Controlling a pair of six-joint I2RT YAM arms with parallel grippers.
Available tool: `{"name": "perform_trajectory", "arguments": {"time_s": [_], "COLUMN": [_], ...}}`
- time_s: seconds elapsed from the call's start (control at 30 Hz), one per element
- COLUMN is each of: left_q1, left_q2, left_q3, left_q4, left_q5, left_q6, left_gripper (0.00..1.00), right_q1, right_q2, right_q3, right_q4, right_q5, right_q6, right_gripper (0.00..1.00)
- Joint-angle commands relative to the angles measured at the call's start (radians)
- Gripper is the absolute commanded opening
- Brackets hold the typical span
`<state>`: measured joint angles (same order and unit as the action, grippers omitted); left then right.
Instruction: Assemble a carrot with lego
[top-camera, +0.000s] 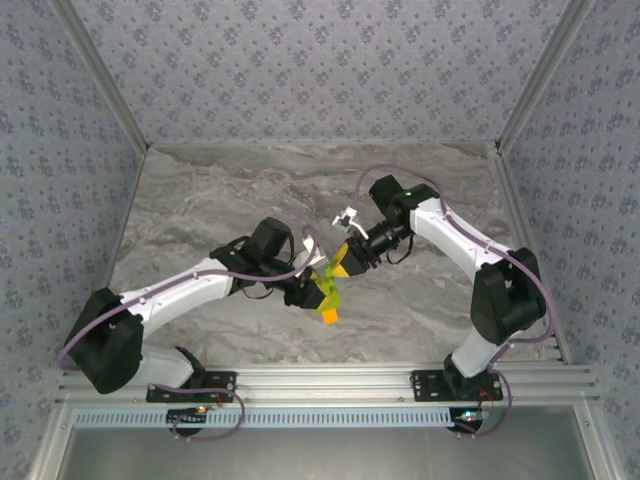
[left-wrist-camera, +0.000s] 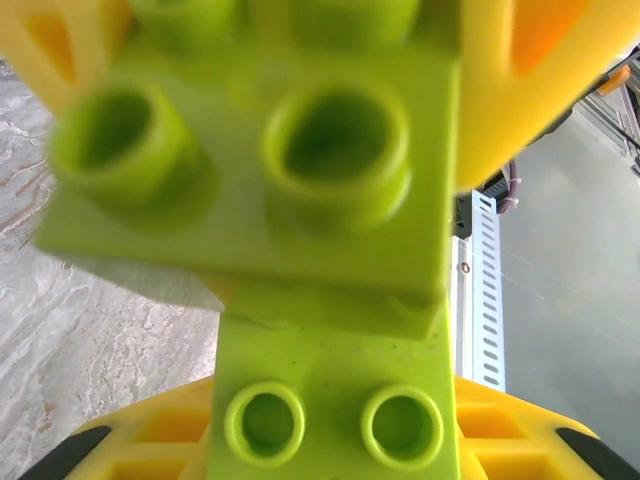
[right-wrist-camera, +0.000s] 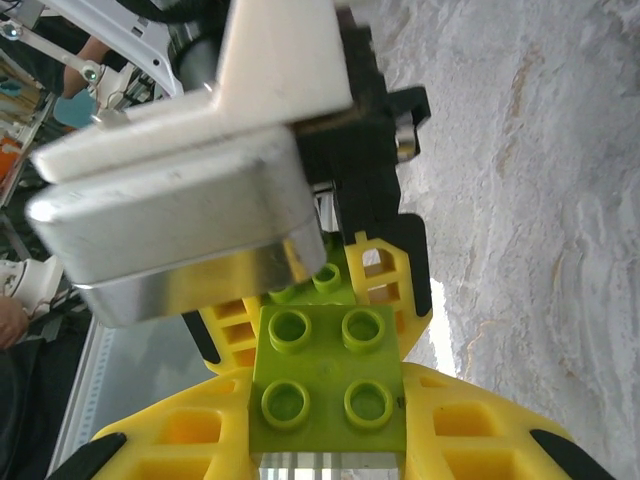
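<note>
**Carrot gripped over the table**

The carrot (top-camera: 326, 295), orange brick (top-camera: 330, 316) lowest, hangs above the table's (top-camera: 200, 200) middle. The left gripper (top-camera: 310, 290) is clamped on its green part; the right gripper (top-camera: 342, 266) is clamped on a green brick (right-wrist-camera: 325, 380) at its top.

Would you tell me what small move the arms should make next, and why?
Probably press the green brick in the right gripper firmly onto the carrot in the left gripper: both are shut, the pieces meet above the table, and I cannot tell whether they are seated.
</note>
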<state>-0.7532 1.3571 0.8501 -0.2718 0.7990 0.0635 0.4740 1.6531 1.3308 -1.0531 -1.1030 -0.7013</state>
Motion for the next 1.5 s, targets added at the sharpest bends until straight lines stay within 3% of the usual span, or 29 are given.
{"name": "perform_trajectory", "arguments": {"time_s": [0.0,1.47], "left_q1": [0.007,0.040], "left_q2": [-0.003,-0.029], "left_q3": [0.036,0.037], "left_q4": [-0.014,-0.009], "left_q5": [0.042,0.066], "left_q6": [0.025,0.024], "left_gripper": [0.16,0.16], "right_q1": [0.009,0.078], "right_q2": [0.008,0.091], "right_q3": [0.028,-0.002], "right_q4": [-0.065,-0.181], "right_q5": [-0.003,-0.004], "right_q6": [-0.040,-0.162], "right_gripper": [0.17,0.19]}}
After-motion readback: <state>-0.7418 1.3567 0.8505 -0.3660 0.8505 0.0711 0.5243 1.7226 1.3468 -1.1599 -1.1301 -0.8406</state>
